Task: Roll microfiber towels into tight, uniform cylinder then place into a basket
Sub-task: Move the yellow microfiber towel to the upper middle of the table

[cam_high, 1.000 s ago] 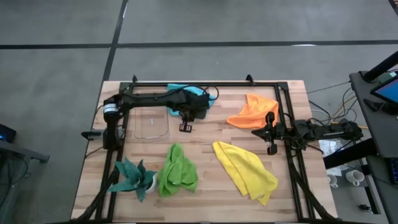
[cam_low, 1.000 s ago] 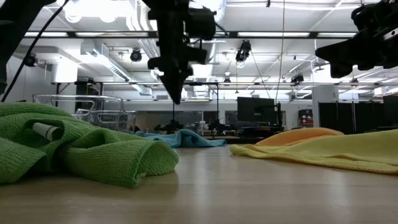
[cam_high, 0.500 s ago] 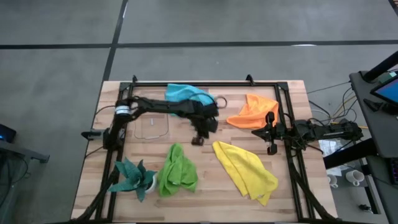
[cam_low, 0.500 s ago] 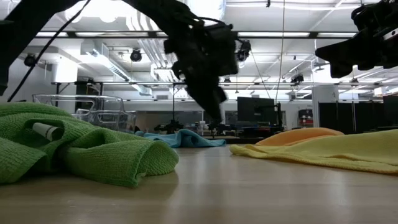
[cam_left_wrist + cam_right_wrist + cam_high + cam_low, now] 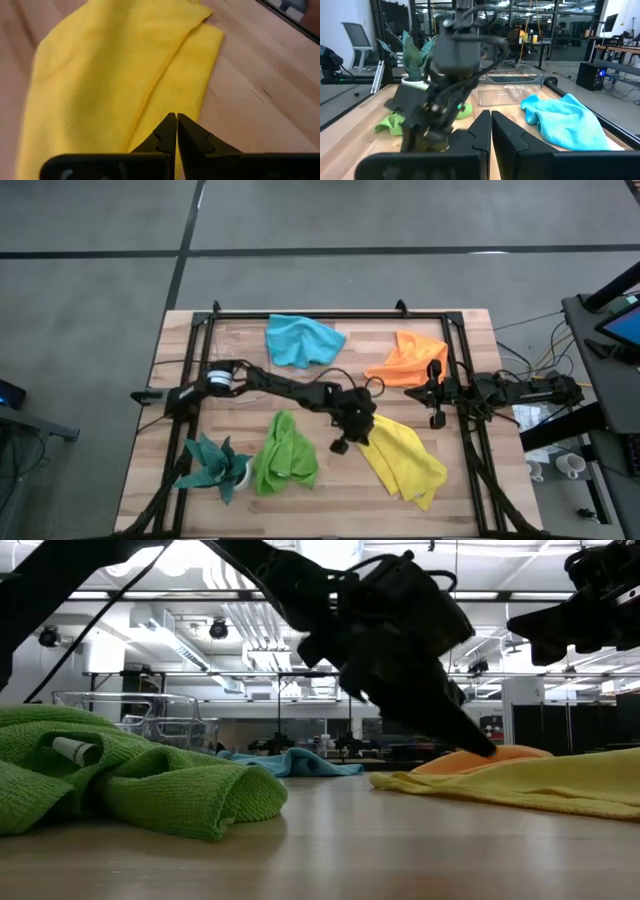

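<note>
Approach step: left claw (image 5: 340, 446), fingers pressed together and empty, hangs at the yellow towel's (image 5: 400, 455) near edge. Next move likely is pushing the towel with the fingers still shut. Right claw (image 5: 434, 420), also closed, waits beside the orange towel (image 5: 405, 358).

A wooden table (image 5: 330, 380) carries a black metal frame (image 5: 330, 314) that runs along its edges. At about eight o'clock on the tabletop stands a dark teal spiky-leaved plant (image 5: 212, 464) in a white pot (image 5: 243, 473). Off the table at three o'clock, cables (image 5: 530, 360) trail across the grey floor (image 5: 90, 300).
</note>
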Controlling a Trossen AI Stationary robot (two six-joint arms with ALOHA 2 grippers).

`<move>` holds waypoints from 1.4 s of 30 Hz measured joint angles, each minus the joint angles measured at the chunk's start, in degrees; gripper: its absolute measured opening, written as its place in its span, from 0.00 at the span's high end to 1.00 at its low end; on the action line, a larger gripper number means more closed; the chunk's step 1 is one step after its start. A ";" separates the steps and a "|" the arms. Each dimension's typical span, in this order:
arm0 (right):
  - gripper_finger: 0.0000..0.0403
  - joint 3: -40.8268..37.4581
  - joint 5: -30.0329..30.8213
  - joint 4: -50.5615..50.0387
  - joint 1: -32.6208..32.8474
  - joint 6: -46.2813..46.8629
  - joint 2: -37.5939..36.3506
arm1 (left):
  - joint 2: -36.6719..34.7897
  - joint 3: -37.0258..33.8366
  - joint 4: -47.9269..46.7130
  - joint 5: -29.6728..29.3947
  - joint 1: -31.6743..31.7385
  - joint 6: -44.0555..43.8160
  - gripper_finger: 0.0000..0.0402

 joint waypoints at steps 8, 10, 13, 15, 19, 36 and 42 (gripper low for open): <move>0.98 0.00 0.04 0.02 0.00 0.00 0.00 | 3.63 0.31 5.88 -8.11 0.25 -3.57 1.00; 0.98 0.01 0.04 0.06 0.00 0.00 0.02 | 3.62 0.13 6.17 -16.53 0.92 -3.47 1.00; 0.98 0.00 0.04 0.07 0.00 0.00 0.00 | 3.40 0.17 5.21 -27.21 2.80 -3.45 1.00; 0.98 0.01 0.04 0.05 0.00 0.00 0.00 | 2.86 0.17 3.49 -33.73 4.58 -3.69 1.00; 0.98 0.01 0.04 0.06 0.00 0.00 0.00 | 2.80 0.05 1.81 -49.65 8.32 -3.74 1.00; 0.98 0.00 0.04 0.08 0.00 0.00 0.00 | -9.53 -0.01 -7.21 -56.86 13.88 -9.82 1.00; 0.98 0.02 0.07 0.04 0.00 0.00 -0.02 | -11.95 -0.70 -1.70 -20.44 15.14 -18.38 1.00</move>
